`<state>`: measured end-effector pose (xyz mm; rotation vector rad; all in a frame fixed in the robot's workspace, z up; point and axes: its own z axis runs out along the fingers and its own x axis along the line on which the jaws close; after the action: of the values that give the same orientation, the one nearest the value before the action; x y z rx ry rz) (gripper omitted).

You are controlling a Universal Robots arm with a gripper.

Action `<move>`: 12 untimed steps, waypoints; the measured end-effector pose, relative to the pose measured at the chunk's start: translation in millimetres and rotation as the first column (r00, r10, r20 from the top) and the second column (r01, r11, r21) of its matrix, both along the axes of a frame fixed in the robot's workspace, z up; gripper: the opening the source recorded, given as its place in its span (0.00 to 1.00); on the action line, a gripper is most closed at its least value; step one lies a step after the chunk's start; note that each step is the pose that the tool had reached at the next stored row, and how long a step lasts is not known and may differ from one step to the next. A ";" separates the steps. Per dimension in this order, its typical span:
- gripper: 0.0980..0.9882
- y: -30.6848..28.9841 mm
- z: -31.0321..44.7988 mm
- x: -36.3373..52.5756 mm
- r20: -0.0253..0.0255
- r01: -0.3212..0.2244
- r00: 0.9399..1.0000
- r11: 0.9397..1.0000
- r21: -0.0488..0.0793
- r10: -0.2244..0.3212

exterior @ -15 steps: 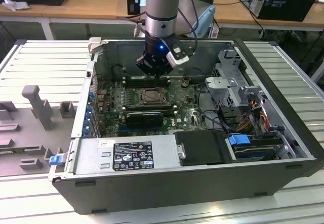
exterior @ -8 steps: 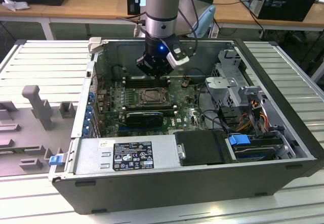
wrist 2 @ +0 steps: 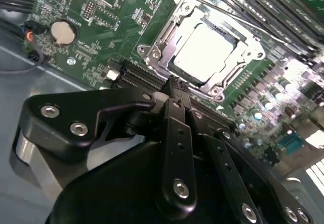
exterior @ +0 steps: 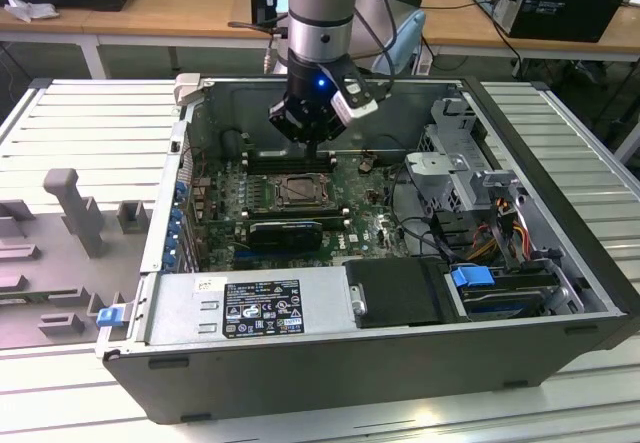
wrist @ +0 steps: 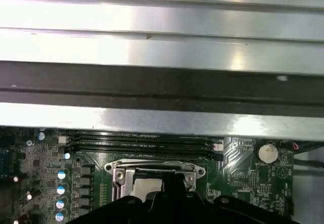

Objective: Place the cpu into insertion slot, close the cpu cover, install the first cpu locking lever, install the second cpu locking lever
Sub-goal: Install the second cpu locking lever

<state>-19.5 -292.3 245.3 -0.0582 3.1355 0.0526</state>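
The cpu (wrist 2: 205,52) shows its pale square face inside the insertion slot (wrist 2: 234,73) on the green motherboard (wrist 2: 96,11). The silvery cpu cover (wrist 2: 167,34) lies flat around it as a frame. My gripper (wrist 2: 174,82) hangs just above the slot's edge nearest the memory slots, its black fingers shut together with nothing between them. In the exterior view the gripper (exterior: 318,150) sits over the back edge of the insertion slot (exterior: 300,191). The first wrist view has the cpu (wrist: 147,186) and cover (wrist: 152,170) partly behind the gripper (wrist: 174,181). I cannot tell how the locking levers stand.
Long black memory slots (wrist: 142,140) run right behind the socket. A coin battery (wrist 2: 63,32) sits on the board. The open case's wall (wrist: 162,87) rises close by. A drive cage (exterior: 470,183) and cables (exterior: 420,228) fill the exterior view's right. A labelled metal box (exterior: 250,308) lies in front.
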 end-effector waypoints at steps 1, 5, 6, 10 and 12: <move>0.01 -1.2 0.0 -0.1 0.000 0.000 1.000 1.000 0.000 0.000; 0.01 -30.8 -0.6 -0.5 0.000 0.000 1.000 1.000 0.000 0.000; 0.01 -38.0 -1.3 -0.6 -0.001 0.001 1.000 1.000 0.000 -0.001; 0.01 -62.7 -5.5 -0.6 -0.007 -0.001 1.000 1.000 0.003 0.001; 0.01 -64.8 -8.4 -0.7 -0.008 -0.015 1.000 1.000 0.015 0.015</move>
<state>-20.3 -357.1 236.8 -0.0814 3.1426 0.0768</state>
